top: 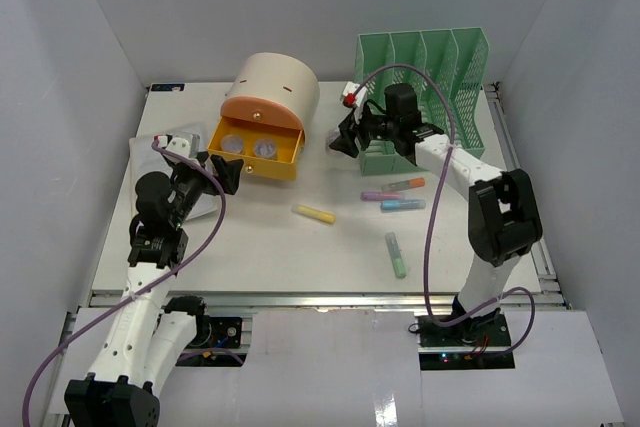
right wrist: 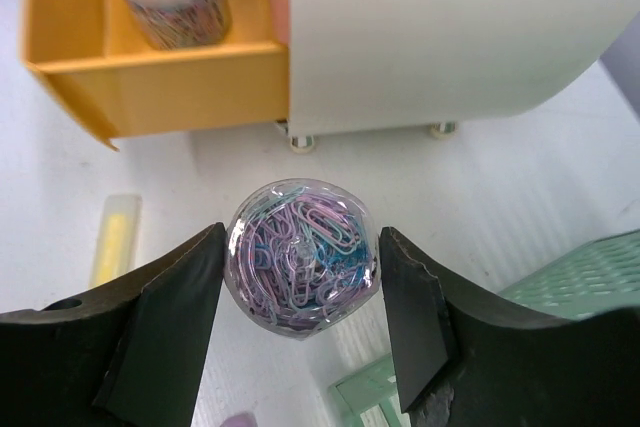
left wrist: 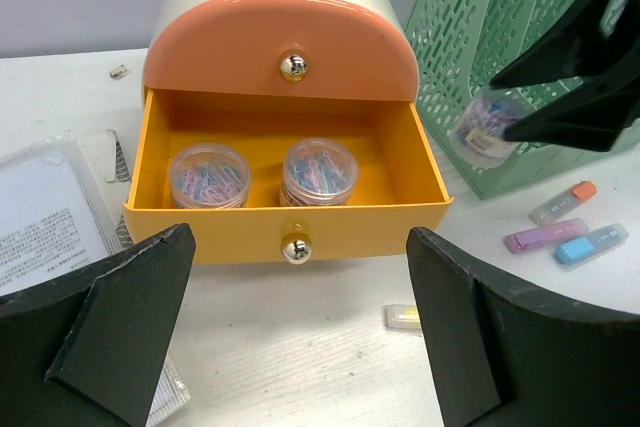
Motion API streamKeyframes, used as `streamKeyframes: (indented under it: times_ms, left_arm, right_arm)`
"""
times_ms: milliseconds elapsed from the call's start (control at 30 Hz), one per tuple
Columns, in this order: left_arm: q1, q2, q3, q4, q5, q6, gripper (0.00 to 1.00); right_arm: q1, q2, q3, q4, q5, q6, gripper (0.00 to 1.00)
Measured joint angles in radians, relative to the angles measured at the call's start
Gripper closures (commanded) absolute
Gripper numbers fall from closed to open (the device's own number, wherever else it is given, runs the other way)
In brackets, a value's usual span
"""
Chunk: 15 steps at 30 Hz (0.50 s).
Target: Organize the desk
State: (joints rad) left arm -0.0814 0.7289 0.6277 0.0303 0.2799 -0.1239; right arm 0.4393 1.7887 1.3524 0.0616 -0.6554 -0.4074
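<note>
Pinching the round clip jar point(right wrist: 300, 272) mid-frame over the tabletop point(top: 260, 247) spanning the view, the right claw point(right wrist: 300, 247) could let it slip short of the drawer point(left wrist: 220, 222); left claw point(top: 225, 172) gaped wide.

Drawer point(top: 256, 153): open; two jars point(left wrist: 208, 175) fill left and middle, right end bare.
Way to drawer: left hand point(top: 225, 170), jaws spread, stands just before its front; right hand point(top: 343, 139), gripping a clip jar point(right wrist: 300, 269), sits between cabinet point(top: 275, 87) and green rack point(top: 430, 72).
Bench point(top: 250, 257): bare near front-left; markers point(top: 395, 195) scattered centre-right.
</note>
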Motion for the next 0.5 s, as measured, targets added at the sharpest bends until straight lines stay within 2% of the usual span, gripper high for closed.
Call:
streamKeyframes:
  times_ms: [133,267,500]
  left_arm:
    - [0.0,-0.01,0.0,-0.001,-0.023,-0.007,0.02]
    - [0.0,-0.025,0.0,-0.003,-0.07,-0.013,0.02]
    - [0.0,-0.066,0.0,-0.008,-0.13,-0.015,0.02]
  right_arm:
    - [0.049,-0.107,0.009,-0.051,-0.002,-0.001,0.65]
    - [0.156,-0.142,0.075,-0.086,-0.004,-0.001,0.65]
    - [0.3,-0.05,0.265,-0.152,0.011,-0.012,0.64]
